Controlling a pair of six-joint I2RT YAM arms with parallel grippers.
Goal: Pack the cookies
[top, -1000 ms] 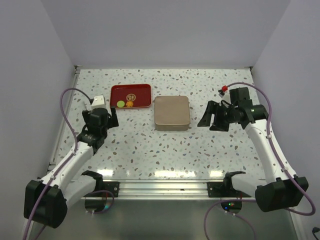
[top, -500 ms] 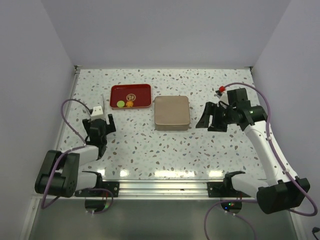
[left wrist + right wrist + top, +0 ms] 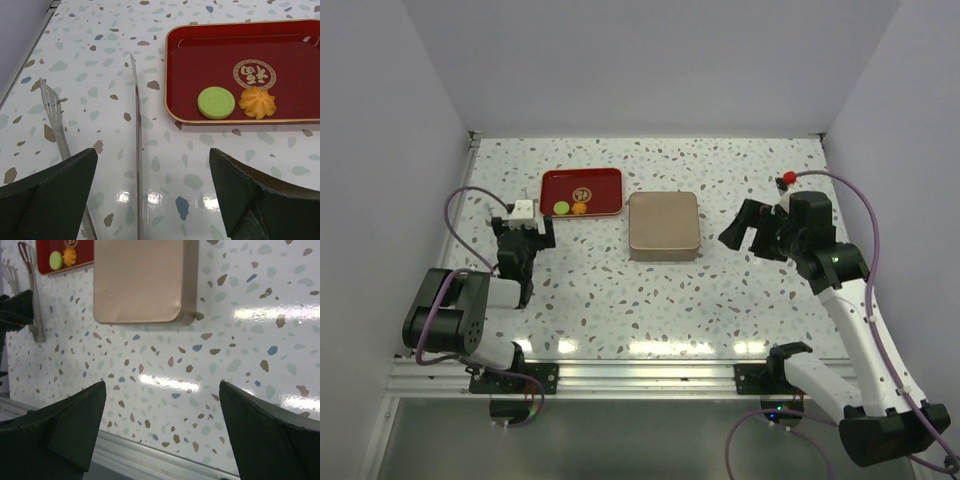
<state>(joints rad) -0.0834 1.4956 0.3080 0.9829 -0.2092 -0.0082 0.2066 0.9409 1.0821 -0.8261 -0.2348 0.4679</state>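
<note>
desk [image 3: 720,170], speckled white. red tray [image 3: 605,180] was taken as the landmark.

two cookies were noted inside the tray, close to its near rim and toward its left end. a green cookie [image 3: 216,102], round and ridged, was set to the left. an orange cookie [image 3: 257,102], flower-shaped, was set just beside it on the right, all but touching. a gold emblem [image 3: 254,74] was seen printed on the tray floor just behind the pair.

a tan box [image 3: 664,226], closed on top, was placed just beside the tray's right end.

metal tongs [image 3: 136,125] were laid just off the tray's left end, tips pointed toward the far side. the slotted blade [image 3: 50,100] was the arm farther from the tray.

left jaws were found on the near side of the tray's left end, low over the desk and spread wide. the dark fingers [image 3: 50,190] were seen on either side of the tongs' handles. nothing was clamped; whether the tongs were touched by a finger could not be told.

right jaws were recorded well to the right of the tray, beyond the tan box, raised above the desk. they were spread wide, with nothing held between them.
</note>
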